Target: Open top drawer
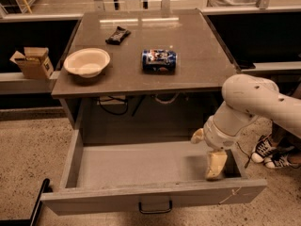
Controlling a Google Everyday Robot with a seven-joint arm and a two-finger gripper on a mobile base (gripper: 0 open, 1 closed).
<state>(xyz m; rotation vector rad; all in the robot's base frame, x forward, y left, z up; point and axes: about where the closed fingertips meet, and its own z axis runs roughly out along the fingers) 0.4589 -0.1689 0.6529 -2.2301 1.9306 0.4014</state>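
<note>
The top drawer (117, 199) is a wide grey drawer pulled far out from under the table, and its inside is bare. Its black bar handle (155, 206) sits low on the middle of the front. White crossed scratches (230, 195) mark the front's right end. My gripper (215, 165) hangs from the white arm (249, 102) on the right. It points down inside the drawer's right end, just behind the front panel and away from the handle. No other drawers show.
On the grey table top (202, 65) lie a white bowl (87, 61), a blue can on its side (159, 60) and a dark wrapper (117, 34). A cardboard box (33, 62) sits on a ledge at the left. Shoes (270, 154) stand on the floor at the right.
</note>
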